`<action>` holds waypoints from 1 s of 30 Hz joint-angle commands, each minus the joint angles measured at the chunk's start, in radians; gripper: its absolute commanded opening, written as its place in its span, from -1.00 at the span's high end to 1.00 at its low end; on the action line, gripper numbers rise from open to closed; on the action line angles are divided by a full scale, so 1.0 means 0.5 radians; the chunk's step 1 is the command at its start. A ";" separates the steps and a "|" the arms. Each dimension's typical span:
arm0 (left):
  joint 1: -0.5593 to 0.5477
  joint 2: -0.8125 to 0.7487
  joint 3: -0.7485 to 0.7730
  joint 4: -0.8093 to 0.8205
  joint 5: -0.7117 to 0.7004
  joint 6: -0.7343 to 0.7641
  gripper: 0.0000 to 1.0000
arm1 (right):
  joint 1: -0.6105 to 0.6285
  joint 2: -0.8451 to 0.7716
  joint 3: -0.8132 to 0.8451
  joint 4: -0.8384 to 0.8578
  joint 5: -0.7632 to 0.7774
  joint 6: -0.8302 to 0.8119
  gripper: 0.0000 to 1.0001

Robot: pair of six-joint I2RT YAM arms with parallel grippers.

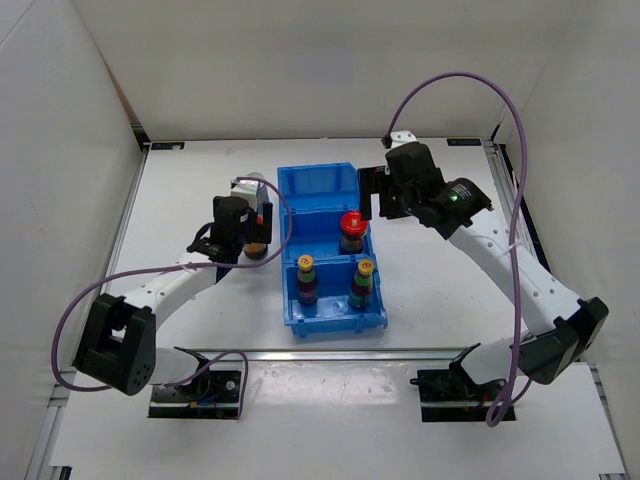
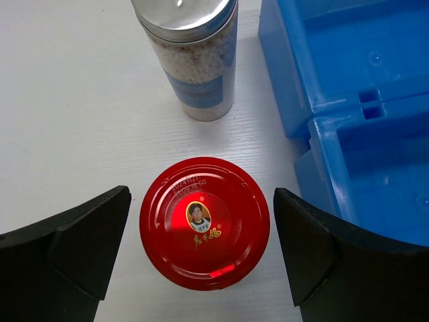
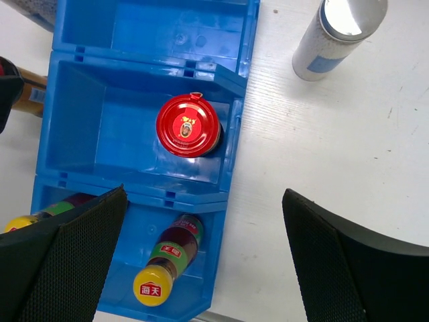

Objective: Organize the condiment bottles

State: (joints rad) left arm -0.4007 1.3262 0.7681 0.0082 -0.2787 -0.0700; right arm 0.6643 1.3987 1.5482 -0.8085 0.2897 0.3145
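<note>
The blue bin (image 1: 318, 186) holds a squat red-capped bottle (image 1: 351, 228) in its middle compartment and two slim yellow-capped bottles (image 1: 306, 276) (image 1: 363, 281) in the near one. My left gripper (image 1: 250, 232) is open, left of the bin. Its fingers (image 2: 80, 248) flank the second red-capped bottle (image 2: 204, 221) on the table, with gaps on both sides. A pale silver-topped cylinder (image 2: 194, 60) stands just beyond it. My right gripper (image 3: 204, 201) is open and empty, high over the bin's right edge. The other pale cylinder (image 3: 335, 37) stands on the table right of the bin.
The bin's far compartment (image 3: 161, 27) holds nothing. The bin's left wall (image 2: 315, 168) lies close beside my left gripper's right finger. White walls enclose the table at the back and sides. A purple cable loops over each arm.
</note>
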 commanded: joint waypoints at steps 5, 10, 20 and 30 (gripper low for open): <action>0.019 0.020 0.004 0.069 0.048 -0.087 -0.91 | -0.034 -0.094 -0.013 0.028 0.037 -0.046 -1.00; 0.019 0.057 -0.014 0.112 0.066 -0.087 -0.72 | -0.034 -0.094 0.033 -0.009 -0.009 -0.110 -1.00; 0.059 -0.029 0.065 0.067 0.183 -0.026 0.10 | -0.034 -0.156 -0.044 -0.055 0.056 -0.129 -1.00; 0.059 -0.299 0.553 -0.320 0.204 0.125 0.36 | -0.052 -0.229 -0.121 -0.080 0.040 -0.111 -1.00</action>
State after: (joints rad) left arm -0.3756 1.2953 0.9028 -0.1822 -0.1989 -0.0330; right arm 0.6441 1.3022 1.4902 -0.8516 0.2996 0.2729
